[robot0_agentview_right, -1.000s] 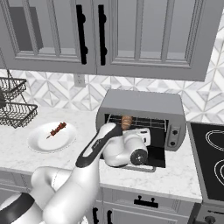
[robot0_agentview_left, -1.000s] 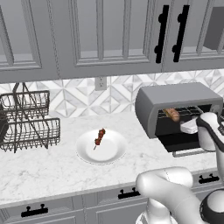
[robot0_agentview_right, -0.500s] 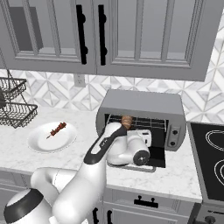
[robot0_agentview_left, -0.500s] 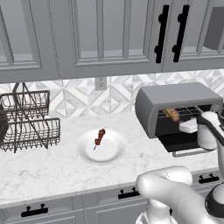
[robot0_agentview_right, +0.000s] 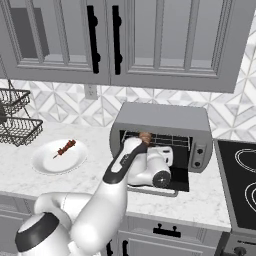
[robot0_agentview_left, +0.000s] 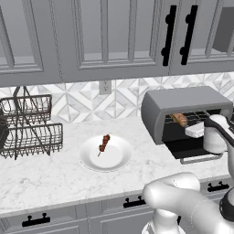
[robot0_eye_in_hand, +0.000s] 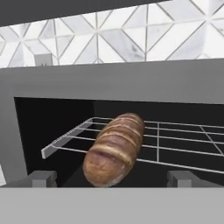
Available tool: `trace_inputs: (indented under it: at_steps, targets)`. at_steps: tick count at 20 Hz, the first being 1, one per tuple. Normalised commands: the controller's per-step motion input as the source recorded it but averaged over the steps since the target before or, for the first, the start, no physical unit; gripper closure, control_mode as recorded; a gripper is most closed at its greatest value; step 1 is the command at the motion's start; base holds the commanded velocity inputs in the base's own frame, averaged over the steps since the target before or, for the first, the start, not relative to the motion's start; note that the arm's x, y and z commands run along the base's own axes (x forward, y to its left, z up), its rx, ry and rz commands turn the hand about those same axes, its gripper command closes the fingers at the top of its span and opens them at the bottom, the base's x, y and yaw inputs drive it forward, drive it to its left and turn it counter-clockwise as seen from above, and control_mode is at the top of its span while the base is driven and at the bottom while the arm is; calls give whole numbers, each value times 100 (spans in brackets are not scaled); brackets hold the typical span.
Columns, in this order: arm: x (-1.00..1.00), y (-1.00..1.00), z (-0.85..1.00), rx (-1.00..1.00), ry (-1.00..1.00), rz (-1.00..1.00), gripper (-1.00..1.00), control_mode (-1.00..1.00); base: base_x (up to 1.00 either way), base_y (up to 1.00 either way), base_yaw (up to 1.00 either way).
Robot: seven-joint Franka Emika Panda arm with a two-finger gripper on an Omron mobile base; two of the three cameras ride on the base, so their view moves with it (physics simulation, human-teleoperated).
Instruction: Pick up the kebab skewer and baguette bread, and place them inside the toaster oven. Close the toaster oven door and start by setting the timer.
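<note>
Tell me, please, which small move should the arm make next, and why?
Probably draw the tool straight back out of the toaster oven. The bread already lies on the wire rack, and the tool's fingers stand apart on either side of it, not touching. The skewer waits on the white plate, so it is likely the next thing to fetch.

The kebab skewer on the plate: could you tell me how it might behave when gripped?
The kebab skewer looks thin and light, so it probably lifts easily. Lying flat in the shallow white plate, it may slide or pivot if pinched off-centre.
</note>
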Motion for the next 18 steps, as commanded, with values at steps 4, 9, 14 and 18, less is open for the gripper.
trace_inputs:
  at_steps: [4, 9, 14, 18]
  targets:
    - [30, 0, 0, 1, 0, 0, -100, -100, 0, 0, 0]
    - [6, -11, -10, 4, 0, 0, -100, -100, 0, 0, 0]
    - [-45, -8, -12, 0, -3, 0, -100, -100, 0, 0, 0]
    - [3, 0, -5, 0, 0, 0, -100, -100, 0, 0, 0]
